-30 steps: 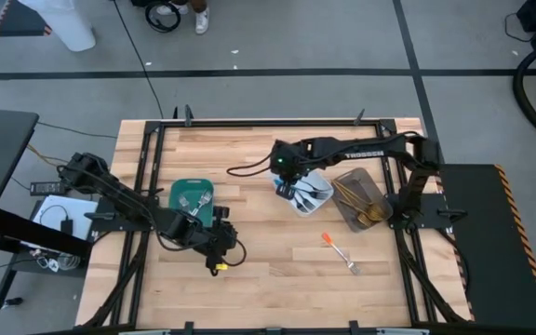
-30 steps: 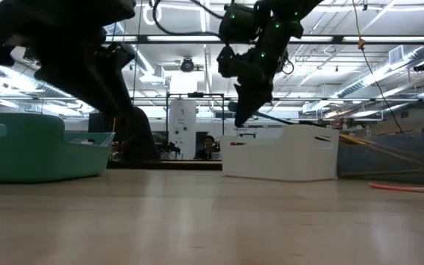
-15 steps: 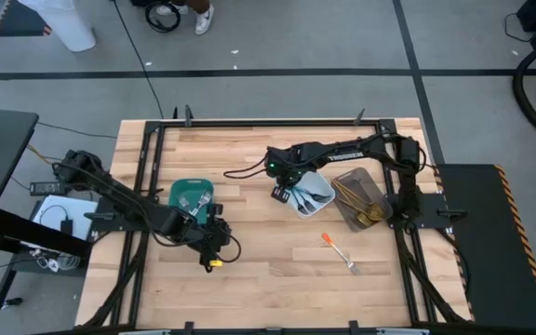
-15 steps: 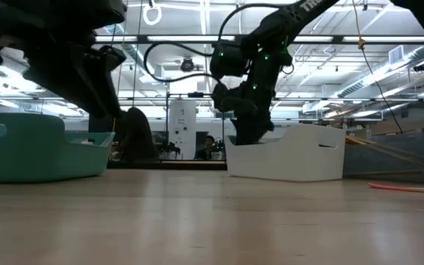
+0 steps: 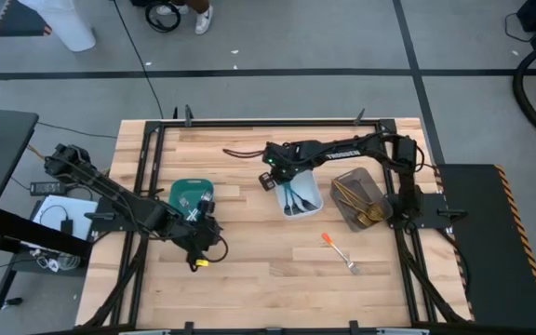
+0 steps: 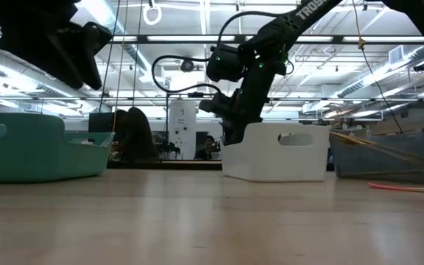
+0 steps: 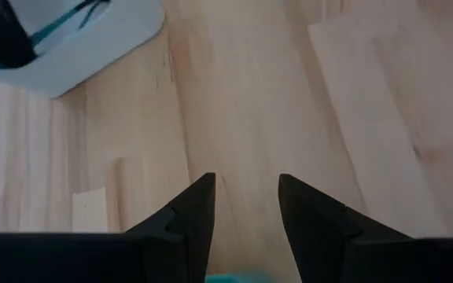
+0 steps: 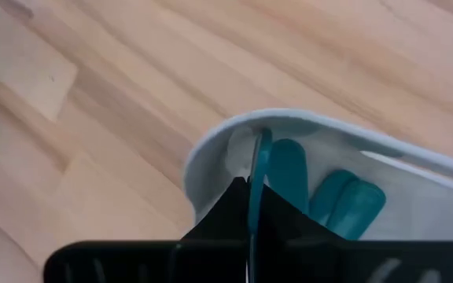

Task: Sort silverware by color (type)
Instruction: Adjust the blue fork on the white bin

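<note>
The white tray holds several blue-handled pieces of silverware. My right gripper is over the tray's far left corner, shut on one thin blue-handled piece. My left gripper hangs open above bare wood, just near of the teal tray, with nothing between its fingers. The teal tray holds a few pieces. One orange-handled fork lies flat on the table. Gold pieces fill the grey-brown tray. My right gripper pinches a thin blue handle, seen edge-on, between its two shut fingers. The fingers slant down from above. The handle's free end reaches into the white tray's inner corner. The fingers hide the rest of the piece.
The three trays stand in a row across the table's middle. Bare wood lies along the near edge and the far edge. A black frame rims the tabletop. In the low view the white tray stands between the other two.
My right gripper has come down toward the white tray's far left corner and rolled about its own axis. The white tray has turned about on the table, from lying slantwise to lying near-to-far. My left gripper has risen and drawn back toward the table's left edge.
</note>
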### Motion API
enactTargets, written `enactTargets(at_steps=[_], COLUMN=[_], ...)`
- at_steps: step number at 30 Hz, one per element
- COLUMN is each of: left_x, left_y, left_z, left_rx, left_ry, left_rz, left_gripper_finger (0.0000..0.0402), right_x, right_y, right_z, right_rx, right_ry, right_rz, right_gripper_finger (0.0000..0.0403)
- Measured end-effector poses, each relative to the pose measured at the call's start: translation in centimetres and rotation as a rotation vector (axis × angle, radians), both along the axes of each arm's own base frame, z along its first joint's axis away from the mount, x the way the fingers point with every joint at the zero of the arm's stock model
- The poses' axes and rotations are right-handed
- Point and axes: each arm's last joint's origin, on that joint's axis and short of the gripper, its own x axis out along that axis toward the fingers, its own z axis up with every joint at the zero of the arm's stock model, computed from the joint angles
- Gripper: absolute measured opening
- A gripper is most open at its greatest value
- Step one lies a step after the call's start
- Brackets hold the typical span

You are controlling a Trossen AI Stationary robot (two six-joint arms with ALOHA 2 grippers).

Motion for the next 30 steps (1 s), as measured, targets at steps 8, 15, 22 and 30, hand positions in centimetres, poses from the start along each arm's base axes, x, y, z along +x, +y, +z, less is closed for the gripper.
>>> enactTargets(at_steps=[8, 15, 22, 30], left_x=[-0.5, -1.5, -2.5, -2.6], left_y=[0.1, -1.2, -2.5, -3.8], left_z=[-0.3, -0.5, -0.5, -0.1], left_rx=[0.006, -0.001, 0.008, 0.064], left_ry=[0.060, 0.081, 0.090, 0.029], left_rz=[0.003, -0.038, -0.110, -0.265], left_gripper_finger=[0.0148, 0.0148, 0.0148, 0.0148], right_x=[0.9, 1.3, 1.5, 1.5], right_y=[1.2, 1.8, 2.5, 2.6], right_z=[0.2, 0.3, 0.3, 0.6], right_rx=[-0.006, 0.007, 0.015, 0.034], right_ry=[-0.072, -0.108, -0.124, -0.124], right_rz=[-0.163, -0.277, -0.290, -0.245], right_gripper_finger=[0.0007, 0.0008, 0.0023, 0.0086])
